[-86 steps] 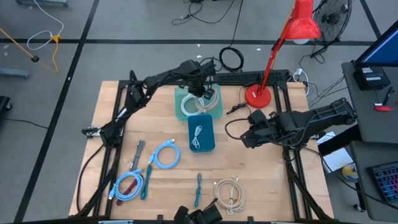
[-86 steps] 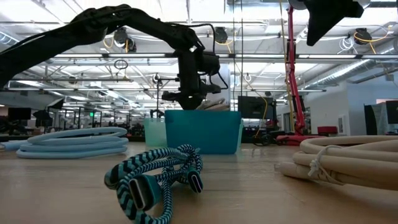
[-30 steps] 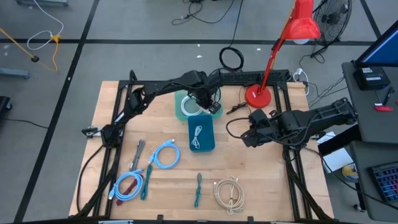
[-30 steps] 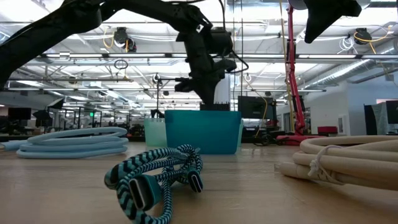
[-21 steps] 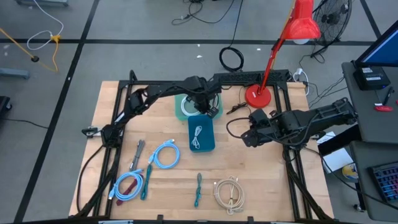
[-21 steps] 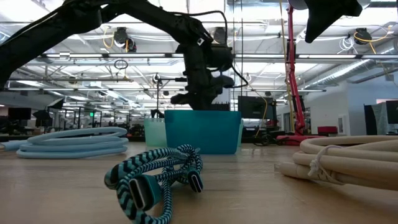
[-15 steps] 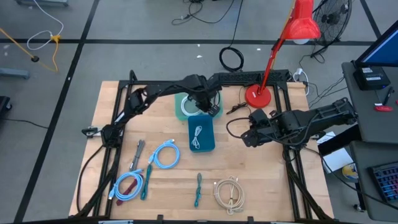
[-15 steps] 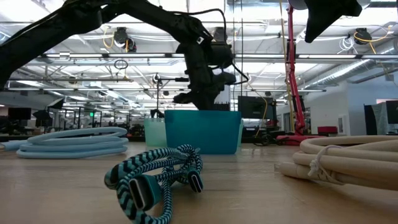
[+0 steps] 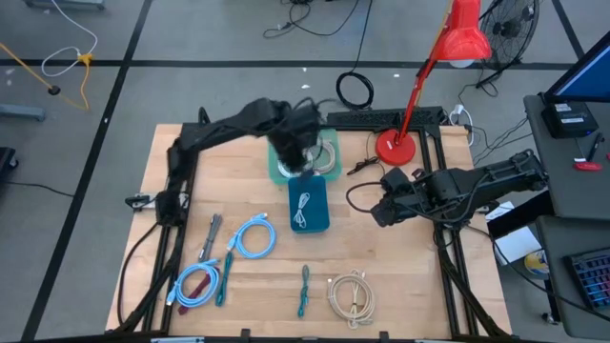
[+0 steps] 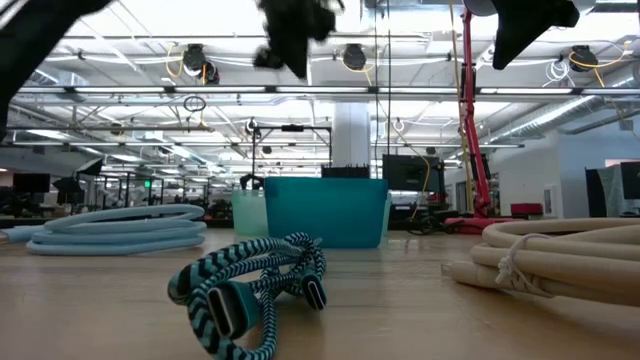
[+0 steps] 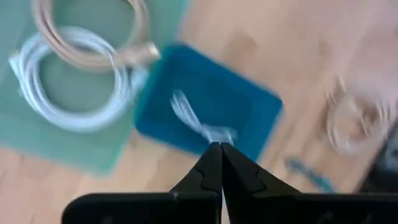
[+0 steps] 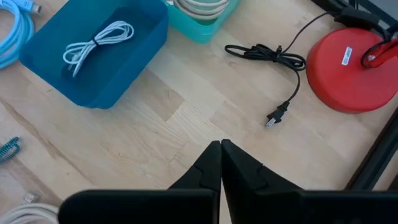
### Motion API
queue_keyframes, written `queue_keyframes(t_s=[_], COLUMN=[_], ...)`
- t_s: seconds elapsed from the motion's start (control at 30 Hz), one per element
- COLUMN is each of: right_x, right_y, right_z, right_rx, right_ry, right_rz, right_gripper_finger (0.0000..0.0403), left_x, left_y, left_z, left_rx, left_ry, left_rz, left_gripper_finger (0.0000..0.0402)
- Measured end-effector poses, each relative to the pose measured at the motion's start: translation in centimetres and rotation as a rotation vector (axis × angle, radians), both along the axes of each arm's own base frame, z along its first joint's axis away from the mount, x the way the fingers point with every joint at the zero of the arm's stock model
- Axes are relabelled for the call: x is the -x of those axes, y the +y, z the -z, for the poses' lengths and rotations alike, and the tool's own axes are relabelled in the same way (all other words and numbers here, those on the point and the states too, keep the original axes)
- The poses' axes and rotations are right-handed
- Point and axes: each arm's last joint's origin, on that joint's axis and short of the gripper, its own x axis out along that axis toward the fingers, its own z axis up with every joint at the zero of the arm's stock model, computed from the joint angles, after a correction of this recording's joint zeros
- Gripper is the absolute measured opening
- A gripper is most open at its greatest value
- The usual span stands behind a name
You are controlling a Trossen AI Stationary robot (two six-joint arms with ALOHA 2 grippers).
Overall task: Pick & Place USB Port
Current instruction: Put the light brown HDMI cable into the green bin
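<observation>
Overhead and wrist views of a cable-sorting bench. The left gripper (image 9: 297, 151) hangs high over the pale green bin (image 9: 278, 171) in the upper centre of the high view; its jaws are clenched together and carry nothing, as the left wrist view shows (image 11: 220, 163). The right gripper (image 9: 379, 210) waits at centre right of the high view, over bare wood, its jaws likewise pressed shut and empty.

The pale green bin holds a white cable coil (image 11: 68, 93) and a beige cable coil (image 11: 93, 37), lying side by side and touching. Just below it in the high view, the dark blue bin (image 9: 310, 227) holds one small white tied cable (image 9: 304, 207).

The USB cables not yet binned lie in the lower part of the high view: a light blue coil (image 9: 251, 236), a second light blue coil lying over a dark red cable bundle, a teal braided cable (image 9: 303, 291) and a cream coil (image 9: 352, 295).

Handling, as a judgement: each cable is light, limp and springy, so a loop pinched alone may unwind; the tied waist of a bundle looks the surest place to grip. The plugs are stiff but small.

The teal braided cable is folded into a narrow bundle whose long axis runs top to bottom in the high view. The round coils have no clear long axis; where their plugs point cannot be told.
</observation>
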Motion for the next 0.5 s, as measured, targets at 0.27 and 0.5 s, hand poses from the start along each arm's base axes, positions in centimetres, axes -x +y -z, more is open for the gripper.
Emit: queue_keyframes(t_s=[0.27, 0.5], right_x=[-0.2, -0.6], right_y=[0.1, 0.4], right_z=[0.0, -0.1], right_rx=[-0.011, -0.056], right_ry=[0.013, -0.014], right_rz=[-0.058, -0.106], right_gripper_finger=[0.0004, 0.0004], left_x=[3.0, 5.1], left_y=[-9.2, -14.1], left_z=[-4.3, -4.4], left_rx=[-0.180, -0.214], left_ry=[-0.025, -0.020], left_rz=[0.010, -0.075], left_gripper_finger=[0.0004, 0.0007])
